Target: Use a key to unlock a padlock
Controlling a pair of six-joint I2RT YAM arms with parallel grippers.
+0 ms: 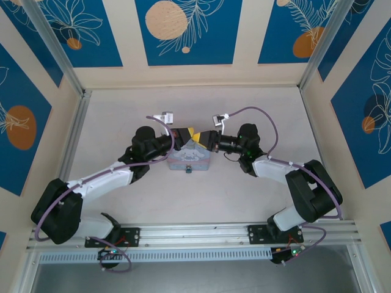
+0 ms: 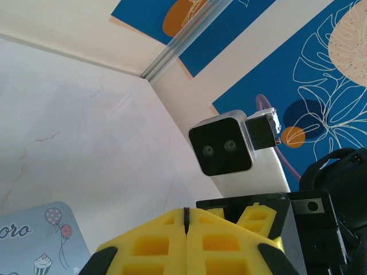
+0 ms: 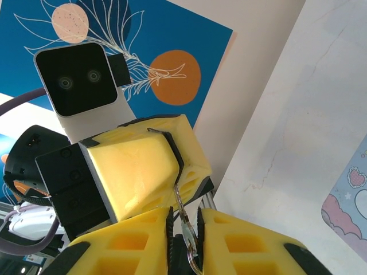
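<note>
1. Top view: the two arms reach in from either side, and the left gripper (image 1: 185, 135) and the right gripper (image 1: 201, 139) meet tip to tip above a pale blue tin box (image 1: 190, 160) on the white table (image 1: 244, 201). The small teal padlock (image 1: 189, 169) sits at the box's near edge. From this height I cannot tell how the jaws stand.
2. Left wrist view: the left gripper (image 2: 186, 213) has its yellow fingers (image 2: 149, 246) pressed together, with only a thin dark seam between them. The thin silvery key is pinched in it, though hidden from this view. A corner of the tin box (image 2: 34, 240) lies at lower left.
3. Right wrist view: the right gripper (image 3: 184, 213) stands narrow, with the thin silvery key (image 3: 184, 230) sitting loose in the slot between its still-open fingers (a small ring hangs at its lower end). The key's upper end is held between the closed tips of the left gripper (image 3: 176, 172).
</note>
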